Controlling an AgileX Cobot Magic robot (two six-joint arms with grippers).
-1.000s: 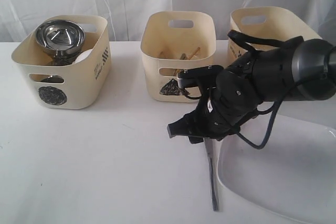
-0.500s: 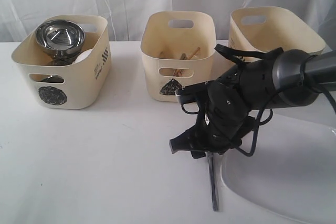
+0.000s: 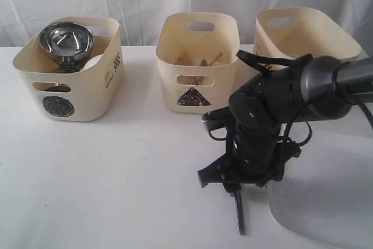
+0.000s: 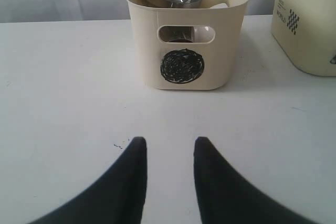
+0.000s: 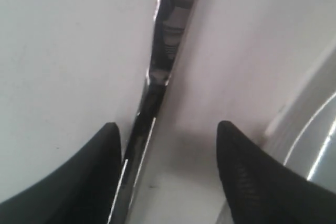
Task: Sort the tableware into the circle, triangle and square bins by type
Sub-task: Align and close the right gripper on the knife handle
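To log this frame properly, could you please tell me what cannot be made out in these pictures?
Long steel utensil: exterior view, black right gripper covers its upper end; right wrist view blurred, type unclear.
Rightmost cream plastic bin: exterior view, arm hides its symbol, wall its contents.
Large white square plate: exterior view, cut off by frame edges.

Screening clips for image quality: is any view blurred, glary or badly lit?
Exterior view: evenly lit, sharp, only soft shadows. Left wrist view: sharp, circle bin crisp. Right wrist view: too close, knife blurred, bright glints along its edge.
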